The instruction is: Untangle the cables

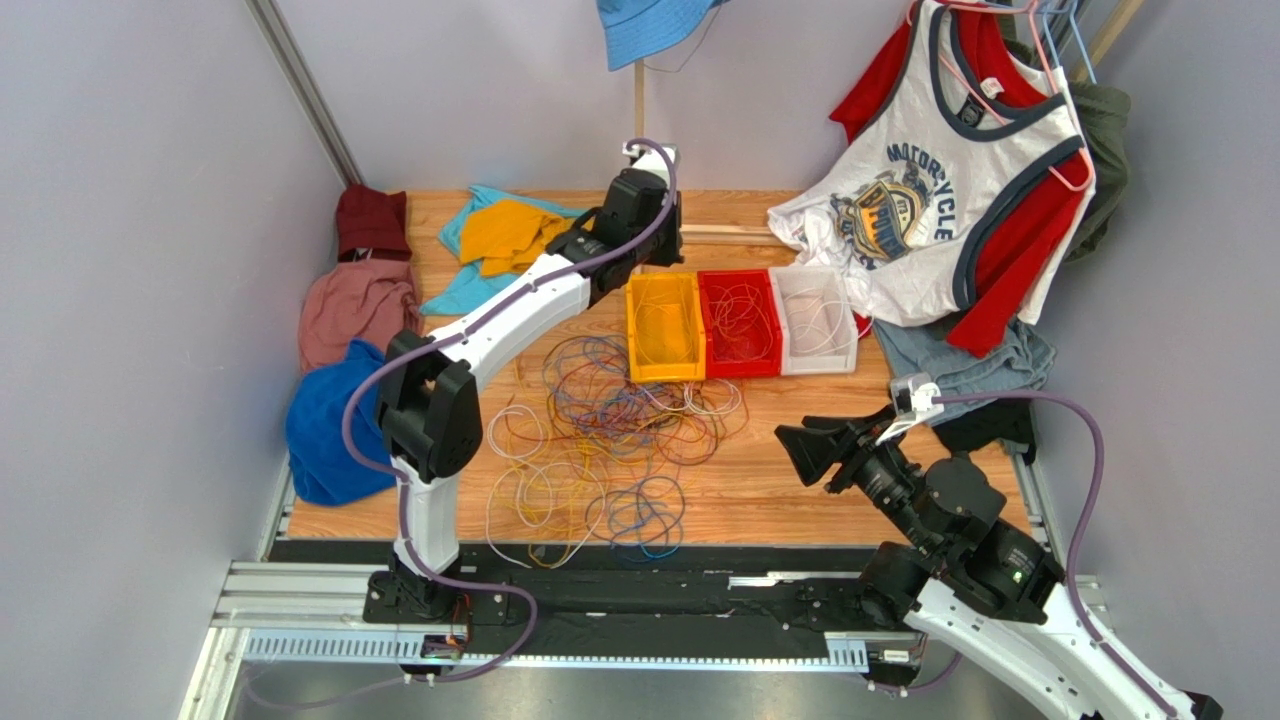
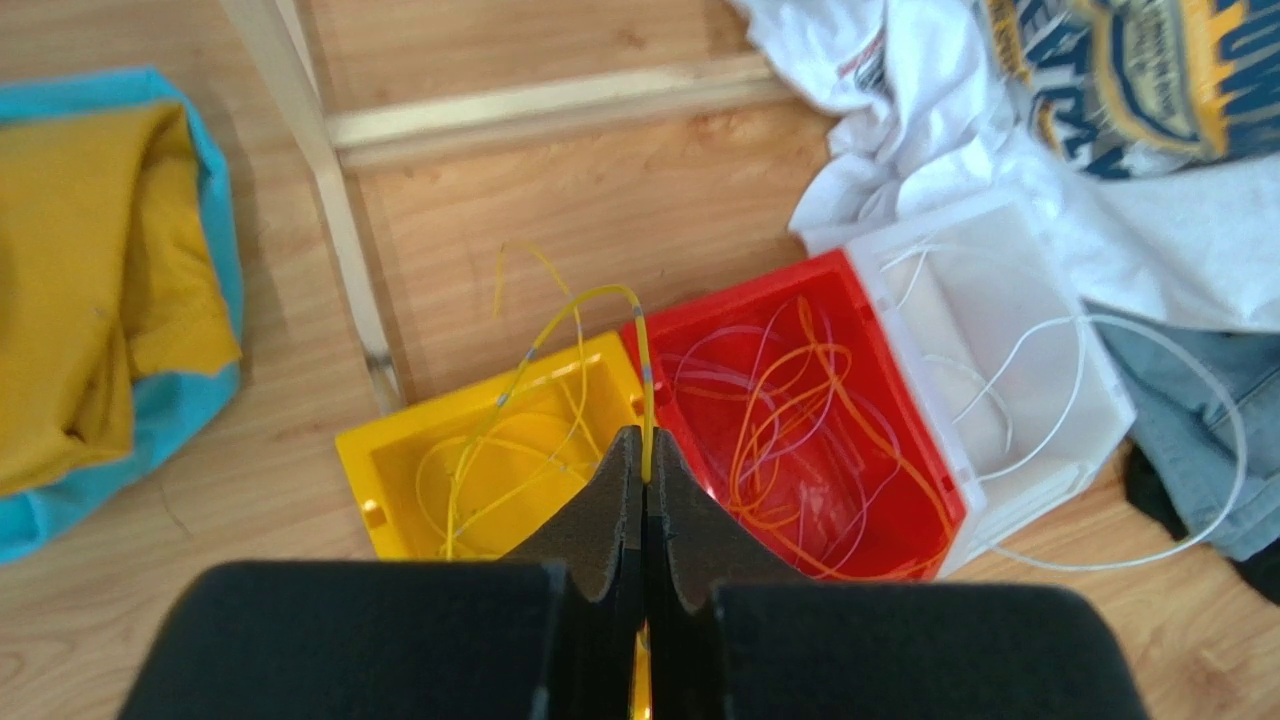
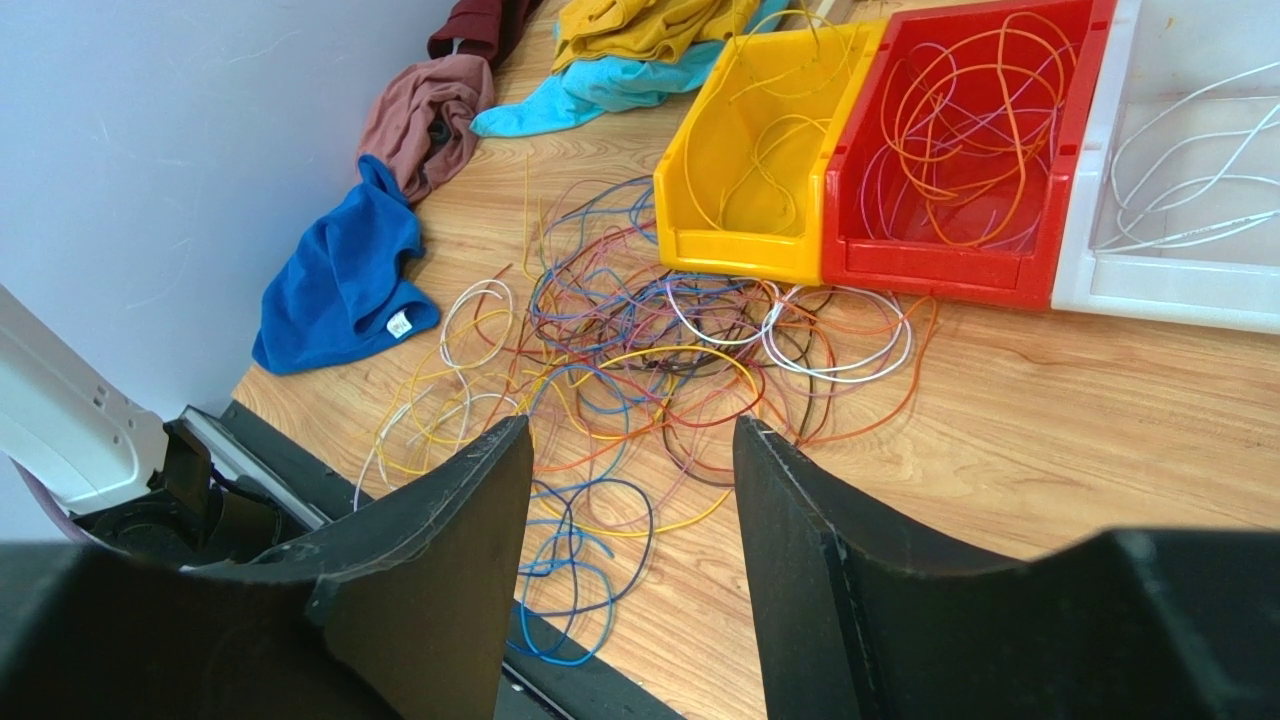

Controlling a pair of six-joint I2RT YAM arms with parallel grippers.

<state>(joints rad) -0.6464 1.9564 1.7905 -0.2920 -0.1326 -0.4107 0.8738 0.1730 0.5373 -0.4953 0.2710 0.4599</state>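
Closest under the lens, my left gripper (image 2: 646, 458) is pressed together, pinching a yellow cable (image 2: 577, 308) that arches up and over into the yellow bin (image 2: 361, 465). That bin touches the red bin (image 2: 902, 405) holding orange cables (image 2: 781, 435), with the white bin (image 2: 1037, 285) beside it. My right gripper (image 3: 631, 435) hangs spread apart, holding nothing, to the right of the tangled cables (image 3: 646, 360) heaped on the wooden table (image 3: 1052, 420) before the bins.

left fingers (image 2: 609, 510): yellow bin (image 2: 376, 477) and red bin (image 2: 751, 296) walls under tips; white bin (image 2: 1037, 495), shirt (image 2: 932, 90) to right; bare counter (image 2: 226, 495) to left | right fingers (image 3: 451, 555): cables (image 3: 646, 360) heaped ahead-left; bare counter ahead-right, up to bins
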